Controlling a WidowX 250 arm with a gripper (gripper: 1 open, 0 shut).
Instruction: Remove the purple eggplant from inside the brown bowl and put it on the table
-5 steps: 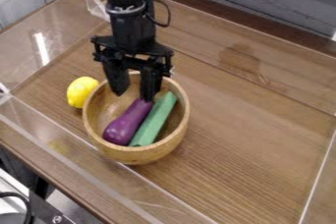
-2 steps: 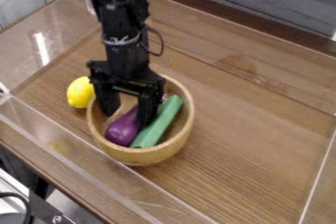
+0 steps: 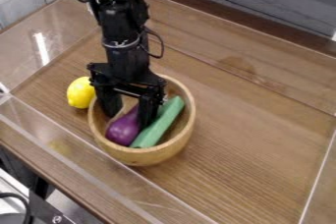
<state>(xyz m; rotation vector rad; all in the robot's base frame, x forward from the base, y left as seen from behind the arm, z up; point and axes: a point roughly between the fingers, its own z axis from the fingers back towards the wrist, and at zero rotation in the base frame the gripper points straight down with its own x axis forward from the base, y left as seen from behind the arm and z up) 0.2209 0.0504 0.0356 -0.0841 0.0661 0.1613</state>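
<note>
Claw: lower than a second ago; I have brought my gripper down from above into the brown bowl, which now sits slightly nearer the right of the view.
Jaws: spread wide, released, with my dark fingers parted at the upper end of the purple eggplant; I have no grip on anything that I can make out.
Eggplant: still inside the bowl, lying on a slant, its rounded purple end toward the near side of the rim; my fingers cover its upper end, so I cannot tell whether I touch it.
Green block: the long, flat green block lies beside the eggplant, on the right in the view, also slanted, its lower end close to the near wall of the bowl.
Lemon: the yellow lemon rests outside the bowl, just beside its left rim, on the table.
Bowl: upright on the wood-grain tabletop, its thick, light-brown rim showing around the near and right sides, while my claw hides part of the far side.
Arm: my black arm reaches down from the top of the view, with a loose dark cable curving out at its right.
</note>
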